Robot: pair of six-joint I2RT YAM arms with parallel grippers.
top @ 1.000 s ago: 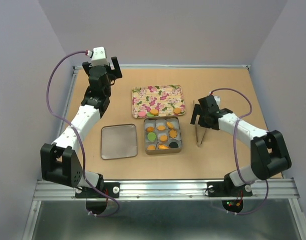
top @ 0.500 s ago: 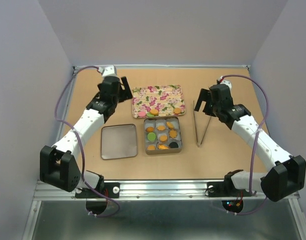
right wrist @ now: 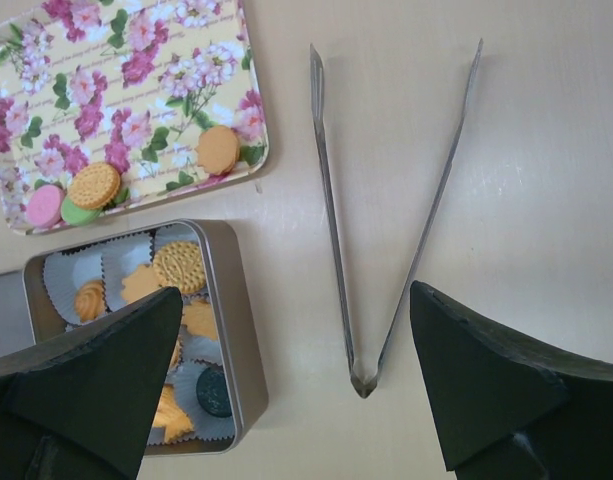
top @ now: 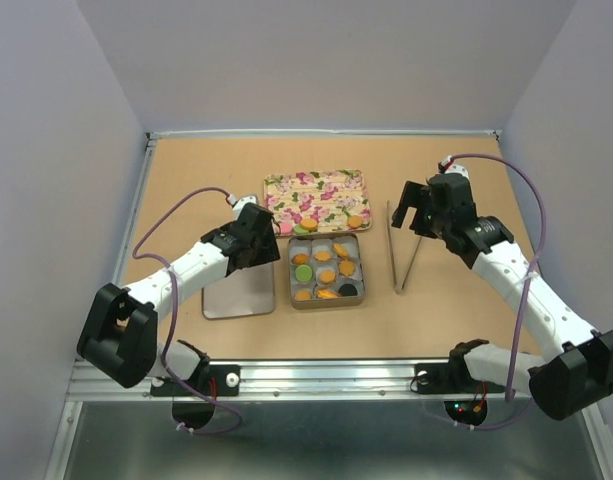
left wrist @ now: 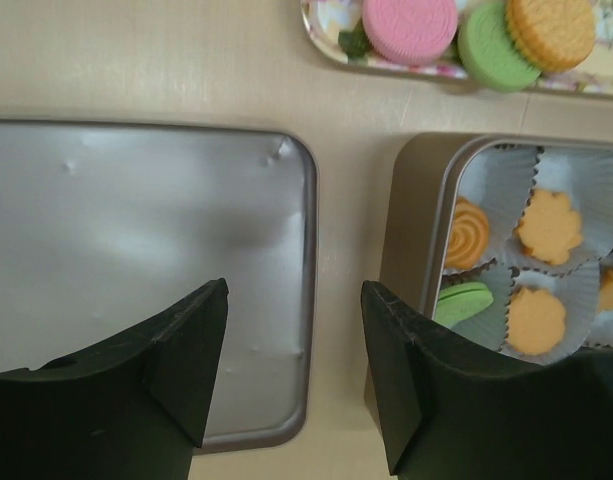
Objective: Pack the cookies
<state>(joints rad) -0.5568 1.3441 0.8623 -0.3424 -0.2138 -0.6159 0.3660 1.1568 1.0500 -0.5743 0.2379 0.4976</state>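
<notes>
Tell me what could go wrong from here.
1. The left gripper, open, straddles the right edge of the lid, beside the tin; closing there might nudge the tin and jostle its contents.
2. Four cookies lie on the tray; putting the lid on now would leave them unpacked.
3. The tongs lie flat under the open right gripper; their thin arms might slip from a grip.
</notes>
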